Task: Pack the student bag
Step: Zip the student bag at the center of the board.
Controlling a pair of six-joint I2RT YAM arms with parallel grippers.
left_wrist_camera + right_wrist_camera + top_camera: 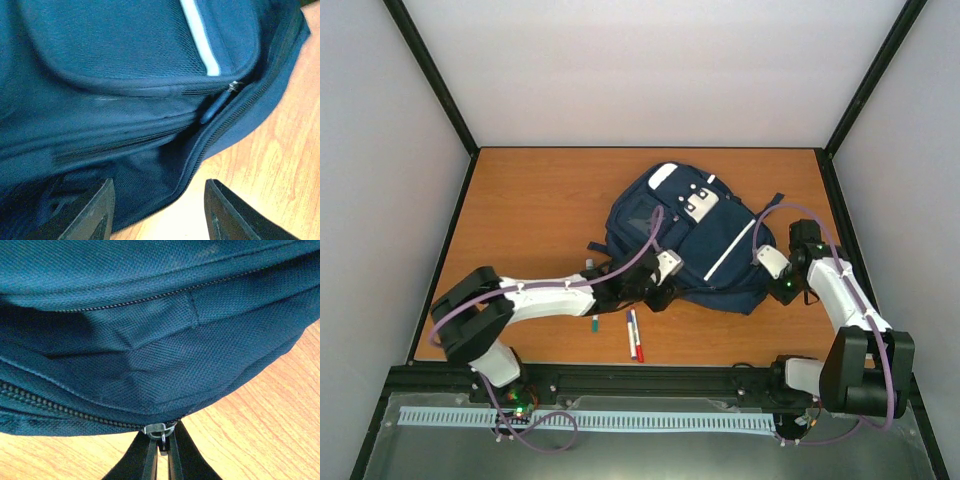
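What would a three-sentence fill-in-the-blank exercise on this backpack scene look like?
1. The right gripper is shut on the student bag's ____.
2. The left gripper has its jaws ____.
3. The pens lie outside the bag, on the ____.
Missing words: zipper pull; open; table.

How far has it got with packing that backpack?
Early days. Done: nothing visibly packed. In hand: the right gripper pinches a zipper pull on the student bag; the left gripper hangs open beside its zip. Left: pens lie outside on the table.
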